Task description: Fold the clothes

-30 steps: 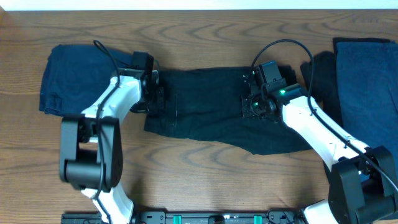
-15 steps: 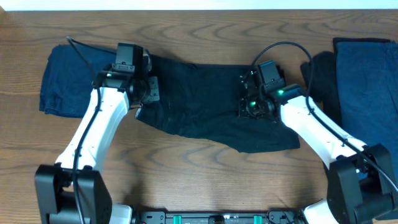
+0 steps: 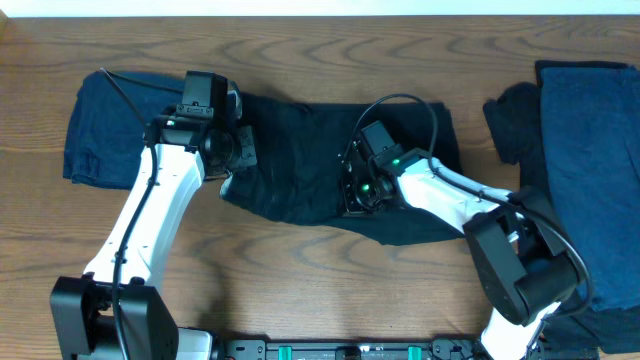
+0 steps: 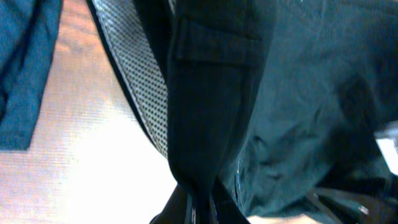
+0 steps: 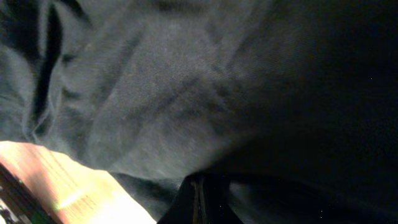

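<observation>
A black garment (image 3: 310, 150) lies spread across the middle of the table. My left gripper (image 3: 242, 148) is shut on its left edge. In the left wrist view the black fabric (image 4: 211, 106) runs down into the shut left gripper (image 4: 199, 210), and a pale grey mesh lining (image 4: 140, 87) shows beside it. My right gripper (image 3: 352, 190) sits over the garment's middle, shut on a pinch of the cloth. The right wrist view shows dark fabric (image 5: 186, 93) bunching into the closed right gripper (image 5: 198, 202). A navy garment (image 3: 105, 130) lies at the far left.
At the right edge lies a navy pile (image 3: 590, 150) with a darker piece (image 3: 510, 125) against its left side. Bare wooden table (image 3: 300, 280) runs along the front. The right arm's cable (image 3: 400, 100) loops above the garment.
My right gripper closed fully and slid left across the black garment toward its middle. My left gripper rose with the left edge, then held still.
</observation>
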`<move>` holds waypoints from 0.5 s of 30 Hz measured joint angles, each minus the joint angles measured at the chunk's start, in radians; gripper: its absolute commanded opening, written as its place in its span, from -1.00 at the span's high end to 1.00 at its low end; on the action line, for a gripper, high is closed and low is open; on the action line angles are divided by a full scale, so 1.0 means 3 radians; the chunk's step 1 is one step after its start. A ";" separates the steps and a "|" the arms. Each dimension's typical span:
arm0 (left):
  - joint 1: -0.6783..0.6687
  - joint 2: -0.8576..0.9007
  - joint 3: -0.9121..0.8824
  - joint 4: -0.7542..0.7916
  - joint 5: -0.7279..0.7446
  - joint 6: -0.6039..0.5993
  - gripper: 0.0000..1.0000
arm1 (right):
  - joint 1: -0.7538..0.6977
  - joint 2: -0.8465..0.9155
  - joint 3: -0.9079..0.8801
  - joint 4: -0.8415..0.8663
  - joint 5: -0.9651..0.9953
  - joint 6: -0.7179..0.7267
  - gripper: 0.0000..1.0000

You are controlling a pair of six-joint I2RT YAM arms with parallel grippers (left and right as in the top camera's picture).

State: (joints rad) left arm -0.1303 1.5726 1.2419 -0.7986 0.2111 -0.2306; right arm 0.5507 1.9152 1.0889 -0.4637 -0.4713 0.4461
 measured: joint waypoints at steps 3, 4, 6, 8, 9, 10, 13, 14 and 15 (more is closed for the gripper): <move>0.0000 0.0000 0.0153 -0.0223 0.0025 -0.0017 0.88 | 0.0011 0.0031 0.0000 0.0018 0.0000 0.0011 0.98; 0.0000 0.0000 0.0230 -0.0299 0.0037 -0.0019 0.88 | 0.0019 0.0032 0.0000 0.0023 0.0001 0.0015 0.98; 0.0000 0.0000 0.0370 -0.0380 0.0060 -0.0020 0.88 | 0.0032 0.0045 0.0000 0.0042 0.0001 0.0025 0.97; -0.0001 0.0000 0.0500 -0.0416 0.0078 -0.0024 0.88 | 0.0052 0.0069 0.0001 0.0074 -0.0014 0.0034 0.98; -0.0004 0.0000 0.0543 -0.0416 0.0089 -0.0031 0.88 | 0.0060 0.0080 0.0001 0.0094 -0.0038 0.0034 0.97; -0.0006 0.0000 0.0575 -0.0415 0.0104 -0.0034 0.88 | 0.0067 0.0084 0.0001 0.0112 -0.0047 0.0036 0.98; -0.0011 0.0000 0.0593 -0.0415 0.0131 -0.0069 0.88 | 0.0145 0.0097 0.0001 0.0181 -0.0062 0.0043 0.98; -0.0011 0.0000 0.0593 -0.0416 0.0136 -0.0083 0.88 | 0.0183 0.0104 0.0001 0.0210 -0.0064 0.0045 0.98; -0.0014 0.0000 0.0593 -0.0415 0.0137 -0.0093 0.88 | 0.0214 0.0111 0.0003 0.0229 -0.0067 0.0043 0.98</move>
State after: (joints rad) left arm -0.1345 1.5726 1.4197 -0.9230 0.2523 -0.2584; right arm 0.6147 1.9484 1.0897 -0.3950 -0.4915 0.4591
